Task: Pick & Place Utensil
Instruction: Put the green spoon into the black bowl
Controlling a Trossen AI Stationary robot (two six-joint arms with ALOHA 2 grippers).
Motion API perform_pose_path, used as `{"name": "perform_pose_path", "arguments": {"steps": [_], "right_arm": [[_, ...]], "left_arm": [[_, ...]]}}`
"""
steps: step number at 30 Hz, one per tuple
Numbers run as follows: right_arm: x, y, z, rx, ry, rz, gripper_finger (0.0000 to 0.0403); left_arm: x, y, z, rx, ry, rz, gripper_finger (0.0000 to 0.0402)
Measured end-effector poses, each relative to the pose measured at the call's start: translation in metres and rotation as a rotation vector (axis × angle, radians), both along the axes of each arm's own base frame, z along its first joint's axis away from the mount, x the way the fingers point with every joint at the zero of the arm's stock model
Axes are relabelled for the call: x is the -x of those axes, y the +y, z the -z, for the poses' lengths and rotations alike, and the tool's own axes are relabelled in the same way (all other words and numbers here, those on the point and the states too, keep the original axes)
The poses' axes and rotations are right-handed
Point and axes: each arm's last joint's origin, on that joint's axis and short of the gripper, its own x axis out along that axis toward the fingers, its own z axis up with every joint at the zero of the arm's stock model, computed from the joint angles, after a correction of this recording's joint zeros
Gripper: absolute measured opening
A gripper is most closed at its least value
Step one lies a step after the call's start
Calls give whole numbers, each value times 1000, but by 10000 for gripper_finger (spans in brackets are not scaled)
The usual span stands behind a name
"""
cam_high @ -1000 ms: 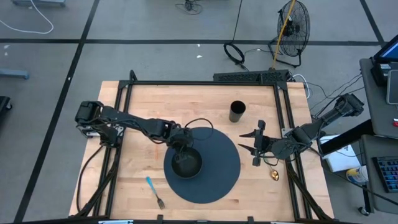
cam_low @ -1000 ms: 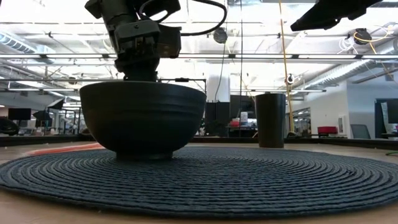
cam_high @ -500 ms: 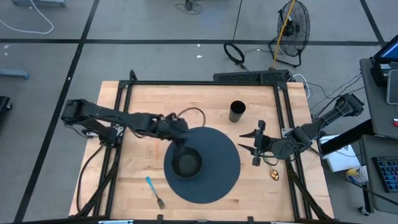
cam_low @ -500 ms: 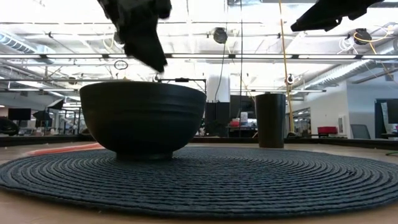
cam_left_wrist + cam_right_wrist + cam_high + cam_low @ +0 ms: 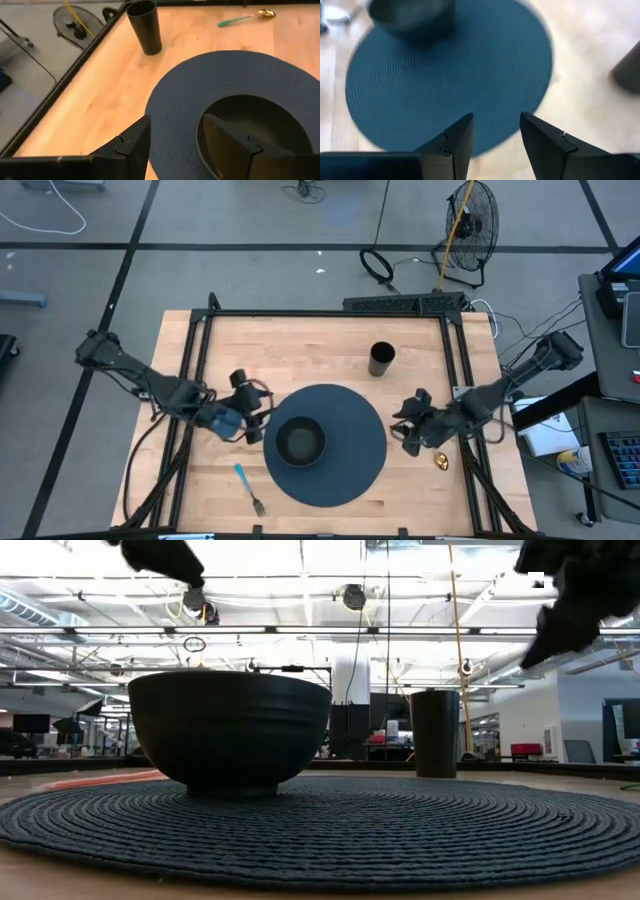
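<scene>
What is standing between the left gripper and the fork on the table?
Nothing visible. The left gripper, open and empty, hangs beside the mat; the fork lies on bare wood nearer the front edge, with the bowl off to one side.

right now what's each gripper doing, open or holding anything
Left gripper: jaws open, holding nothing, beside the bowl.
Right gripper: jaws open, holding nothing, at the mat's edge.

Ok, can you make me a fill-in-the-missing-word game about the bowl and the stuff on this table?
1. The dark bowl sits on the round ______ mat.
2. The fork has a ______ handle.
3. The tall cup stands ______ the mat, on bare wood.
4. The left gripper holds ______.

Missing words: blue; blue; off; nothing
</scene>
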Motion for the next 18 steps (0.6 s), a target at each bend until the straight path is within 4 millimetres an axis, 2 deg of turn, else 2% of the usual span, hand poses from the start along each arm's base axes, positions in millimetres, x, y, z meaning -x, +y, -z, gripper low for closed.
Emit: {"name": "perform_pose_path", "arguments": {"steps": [7,13,18], "right_arm": [[-15,4,28,-91,169,75,155],[-12,1,38,-170,292,180,155],[0,0,42,-274,463,285,155]], "left_arm": [[13,-13,33,11,-128,83,184],[20,-23,40,17,-137,151,184],[30,-37,39,-20,-162,173,184]]}}
